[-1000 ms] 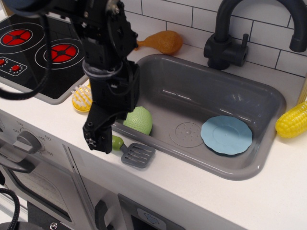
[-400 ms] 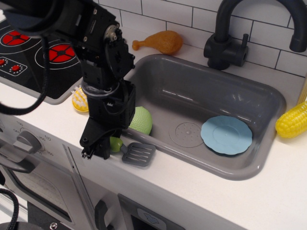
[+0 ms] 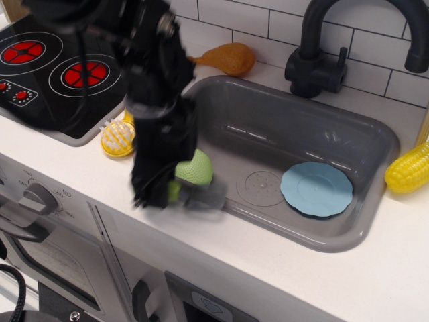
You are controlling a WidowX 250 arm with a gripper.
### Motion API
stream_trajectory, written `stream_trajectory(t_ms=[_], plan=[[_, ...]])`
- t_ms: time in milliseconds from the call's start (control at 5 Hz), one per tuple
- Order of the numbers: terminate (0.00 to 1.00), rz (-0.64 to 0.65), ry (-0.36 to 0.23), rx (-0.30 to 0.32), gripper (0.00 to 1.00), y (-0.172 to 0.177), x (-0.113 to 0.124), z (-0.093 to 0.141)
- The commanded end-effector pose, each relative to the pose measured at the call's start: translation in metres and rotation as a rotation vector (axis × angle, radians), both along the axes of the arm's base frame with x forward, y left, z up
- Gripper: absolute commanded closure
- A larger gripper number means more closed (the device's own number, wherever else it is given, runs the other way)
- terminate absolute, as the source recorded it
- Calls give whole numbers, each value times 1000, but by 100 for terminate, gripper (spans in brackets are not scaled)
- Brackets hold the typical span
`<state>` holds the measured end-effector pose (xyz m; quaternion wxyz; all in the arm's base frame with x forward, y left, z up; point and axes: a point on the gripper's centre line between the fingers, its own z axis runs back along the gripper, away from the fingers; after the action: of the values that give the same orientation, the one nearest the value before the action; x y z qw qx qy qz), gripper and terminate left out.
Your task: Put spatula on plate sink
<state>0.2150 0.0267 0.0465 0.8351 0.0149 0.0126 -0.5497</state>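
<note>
The spatula (image 3: 202,194), with a green handle and a grey slotted blade, shows blurred over the sink's front-left rim. My gripper (image 3: 158,193) is blurred too. It hangs at the green handle and appears shut on it, with the blade sticking out to the right. The light-blue plate (image 3: 316,188) lies flat in the right part of the grey sink (image 3: 301,127), right of the round drain. The plate has nothing on it and is well to the right of my gripper.
A green round toy (image 3: 195,168) sits in the sink's front-left corner, just behind the spatula. A yellow brush (image 3: 117,139) lies left of my arm. A toy drumstick (image 3: 228,58), a black faucet (image 3: 315,64), a corn cob (image 3: 409,168) and the stove (image 3: 53,74) surround the sink.
My gripper came down onto the green handle. The spatula has since shifted up and to the right off the counter, moving with the gripper. The plate has not moved.
</note>
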Motion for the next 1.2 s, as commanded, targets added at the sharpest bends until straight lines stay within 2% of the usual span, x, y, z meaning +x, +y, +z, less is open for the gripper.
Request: stream_trajectory(t_ms=[0,400,600,1000], plan=[[0,190,-35,-105,100,-17,58,42],[0,353,-24,-45,100,-45,88,13],[0,386,-16,-50,100,-55,93,2],[0,417,0,-17,100,-76,106,-27]])
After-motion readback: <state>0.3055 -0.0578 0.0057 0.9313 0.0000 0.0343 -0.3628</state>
